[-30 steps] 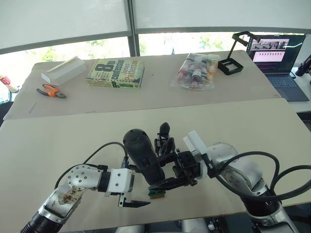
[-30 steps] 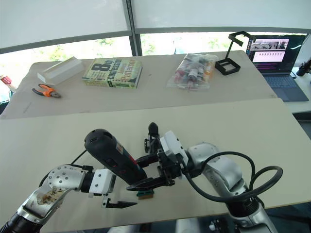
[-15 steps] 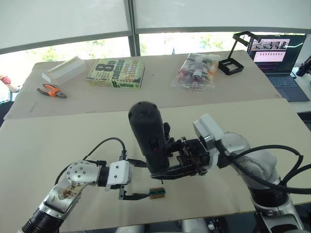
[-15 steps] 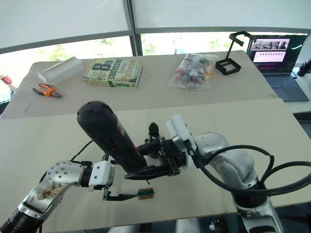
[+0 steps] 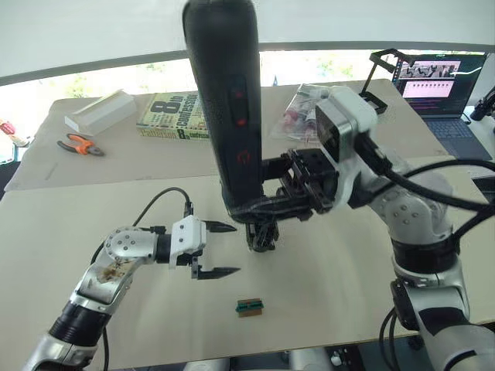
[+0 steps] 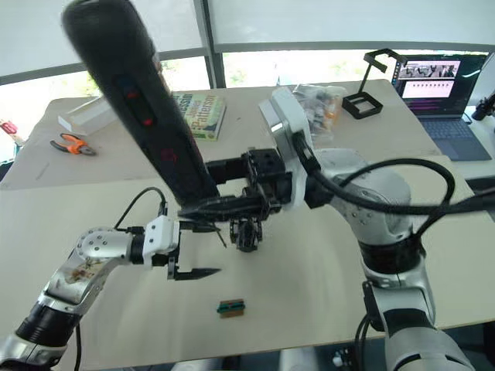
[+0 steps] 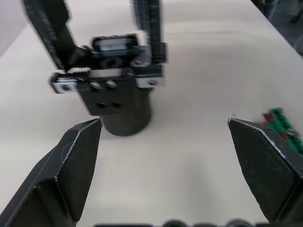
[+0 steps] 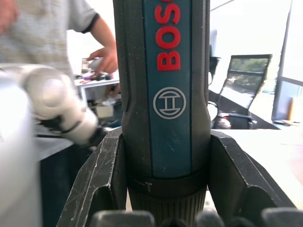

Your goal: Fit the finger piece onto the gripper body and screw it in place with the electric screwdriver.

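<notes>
- Left gripper (image 5: 220, 250): we log its fingers spread, empty, just above the table (image 5: 77, 224).
- Gripper body (image 7: 120, 101): upright on the table; finger piece possibly fitted.
- Right gripper (image 5: 263, 207): clamped around the electric screwdriver (image 5: 228, 100), held upright.

Your screwdriver (image 5: 232, 116), a long black cylinder with red marks, stands nearly upright above the bench (image 5: 348, 270), clamped low on its barrel by the right gripper (image 5: 259, 207). Just below it, your gripper body (image 7: 120, 90) sits upright on its round base, black fingers pointing up.
</notes>
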Controlling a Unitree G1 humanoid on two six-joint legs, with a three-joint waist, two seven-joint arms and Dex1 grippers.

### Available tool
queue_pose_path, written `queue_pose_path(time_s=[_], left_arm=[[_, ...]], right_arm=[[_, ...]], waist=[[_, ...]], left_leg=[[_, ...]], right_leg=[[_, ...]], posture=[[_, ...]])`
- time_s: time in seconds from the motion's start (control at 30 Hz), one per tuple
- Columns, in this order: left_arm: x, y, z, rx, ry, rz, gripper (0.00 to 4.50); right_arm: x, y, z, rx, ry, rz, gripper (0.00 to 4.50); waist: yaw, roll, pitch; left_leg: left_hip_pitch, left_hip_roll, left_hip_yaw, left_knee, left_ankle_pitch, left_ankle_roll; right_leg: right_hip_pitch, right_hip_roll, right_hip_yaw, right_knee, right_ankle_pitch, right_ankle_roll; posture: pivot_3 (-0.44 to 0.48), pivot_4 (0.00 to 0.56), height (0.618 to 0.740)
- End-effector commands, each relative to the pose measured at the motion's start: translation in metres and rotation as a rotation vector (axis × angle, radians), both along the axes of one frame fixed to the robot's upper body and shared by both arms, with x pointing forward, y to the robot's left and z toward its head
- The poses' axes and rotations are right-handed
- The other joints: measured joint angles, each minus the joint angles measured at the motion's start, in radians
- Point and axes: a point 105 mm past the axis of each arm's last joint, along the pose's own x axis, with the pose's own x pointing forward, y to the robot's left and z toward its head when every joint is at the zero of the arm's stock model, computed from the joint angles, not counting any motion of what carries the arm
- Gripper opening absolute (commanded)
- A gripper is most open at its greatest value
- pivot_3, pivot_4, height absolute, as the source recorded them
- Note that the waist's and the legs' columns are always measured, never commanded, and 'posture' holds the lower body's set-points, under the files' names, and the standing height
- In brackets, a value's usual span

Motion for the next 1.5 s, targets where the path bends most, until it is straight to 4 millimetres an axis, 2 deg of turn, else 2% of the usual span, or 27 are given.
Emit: queue_pose_path(time_s=[0.03,0.23,0.57,1.5], left_arm=[[0.005,-0.004,0.001,-0.001,-0.035,-0.011,4.5],[0.011,-0.009,-0.002,0.0,-0.048,-0.027,4.5],[0.016,-0.016,-0.002,0.001,-0.063,-0.053,4.5],[0.023,-0.019,-0.006,0.002,-0.076,-0.048,4.5]], right_arm=[[0.003,-0.002,0.009,0.03,-0.076,0.003,1.92],[0.012,-0.003,0.004,0.024,-0.093,-0.021,1.92],[0.015,-0.004,-0.003,0.004,-0.091,-0.031,1.92],[0.023,-0.001,-0.015,-0.033,-0.092,-0.049,1.92]], waist=[[-0.003,0.0,0.0],[-0.016,0.0,0.0],[-0.018,0.0,0.0],[-0.019,0.0,0.0]], left_leg=[[-0.001,0.0,0.0,0.0,0.0,0.0],[-0.005,-0.001,0.0,0.0,0.0,0.0],[-0.007,0.0,0.0,0.004,0.0,0.0],[-0.007,0.0,0.0,0.006,0.0,-0.001]], right_leg=[[0.0,0.0,0.0,0.0,0.0,0.0],[-0.005,0.0,-0.001,0.001,0.001,0.0],[-0.007,0.0,0.0,0.001,0.002,-0.001],[-0.007,0.0,0.0,0.001,0.003,-0.002]], posture=[[0.0,0.15,0.738],[0.0,0.15,0.738],[0.0,0.15,0.738],[0.0,0.15,0.738]])
